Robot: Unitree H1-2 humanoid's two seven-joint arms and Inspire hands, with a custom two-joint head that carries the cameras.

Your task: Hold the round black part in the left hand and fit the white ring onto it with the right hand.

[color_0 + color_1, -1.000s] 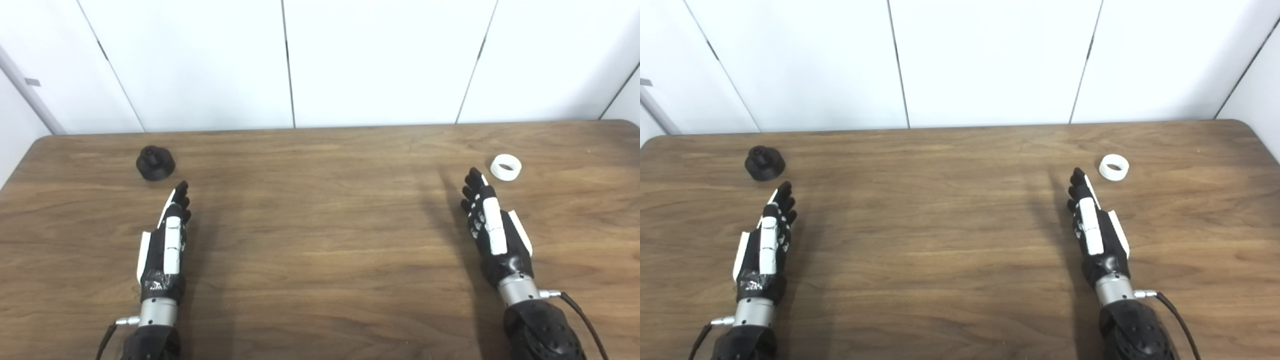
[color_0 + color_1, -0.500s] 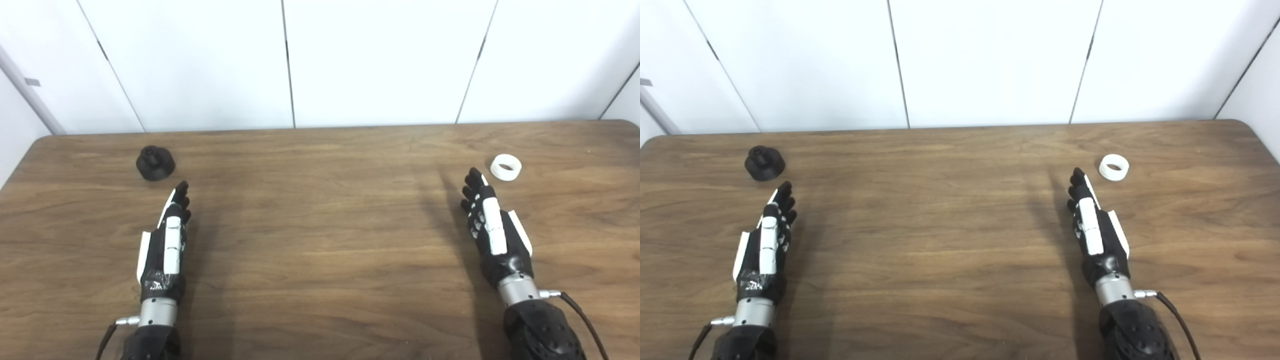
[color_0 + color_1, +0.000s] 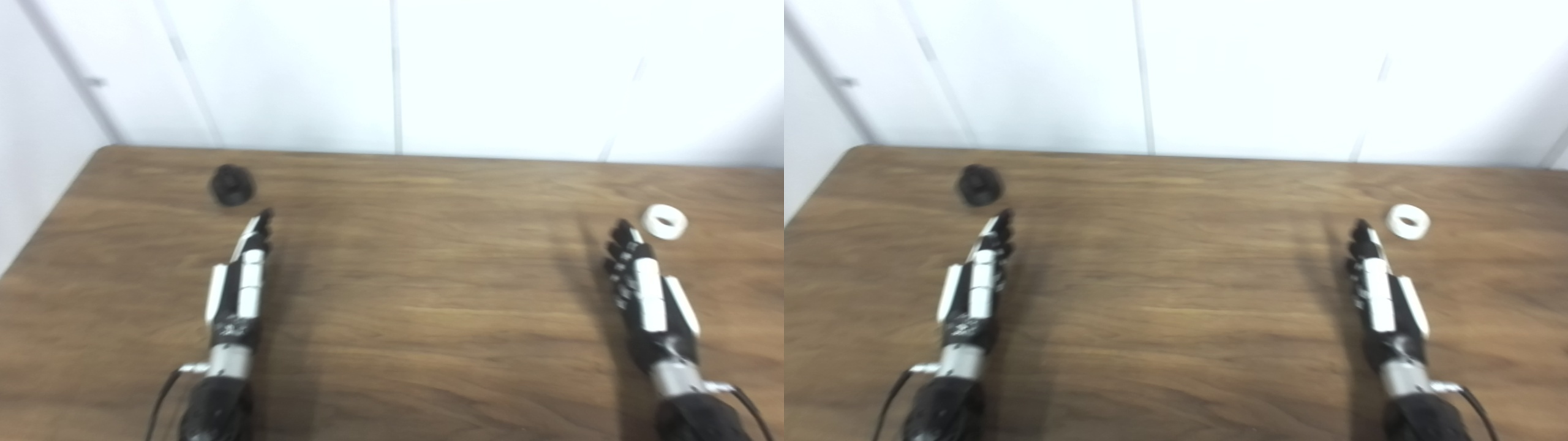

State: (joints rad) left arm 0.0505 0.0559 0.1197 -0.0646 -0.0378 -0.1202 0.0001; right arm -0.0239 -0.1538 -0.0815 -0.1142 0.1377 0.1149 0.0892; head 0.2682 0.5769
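Round black part [image 3: 232, 184] sits on the wooden table [image 3: 429, 294] just beyond the fingertips of the left hand [image 3: 240, 288] and a little to their outer side, not touching them. That hand lies flat and empty, its fingers stretched forward and held close together. The right hand [image 3: 648, 294] lies the same way, empty, with the white ring [image 3: 664, 221] just ahead of its fingertips and slightly outward, also apart from them.

Both pieces look like small rigid plastic parts, so they are probably light and stiff, unlikely to deform, but easy to nudge across the smooth tabletop. The black part seems best taken around its wider lower body, leaving the top free for the ring. The ring should be pinched across its outer wall, which keeps the hole clear.

Both views are blurred, so the black part's top detail cannot be made out. The left eye view shows the table's left edge running down the frame; the right eye view shows more table beyond the ring on the right.
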